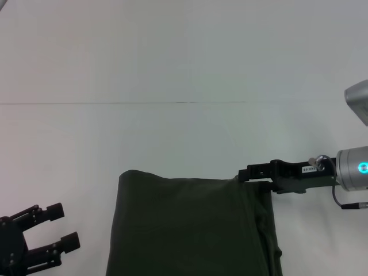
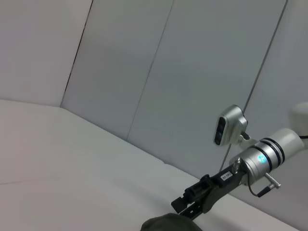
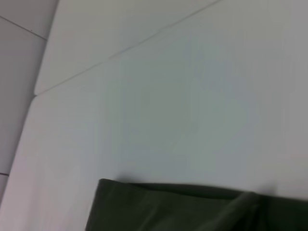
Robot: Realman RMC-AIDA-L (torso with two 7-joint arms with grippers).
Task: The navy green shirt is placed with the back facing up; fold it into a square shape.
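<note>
Head view: the navy green shirt lies on the white bench, already narrowed to a tall panel whose long axis runs toward you and off the near edge. Right tool sits at the shirt's far right corner, reaching in sideways; you can't tell whether its jaws are pinching the hem. Left tool hangs spread wide and empty, well apart off the shirt's left side. Right arm is nearer.

Left wrist view: right tool meets a dark mound of cloth.

Right wrist view: soft matte fabric, far edge rolled, faint creases.
</note>
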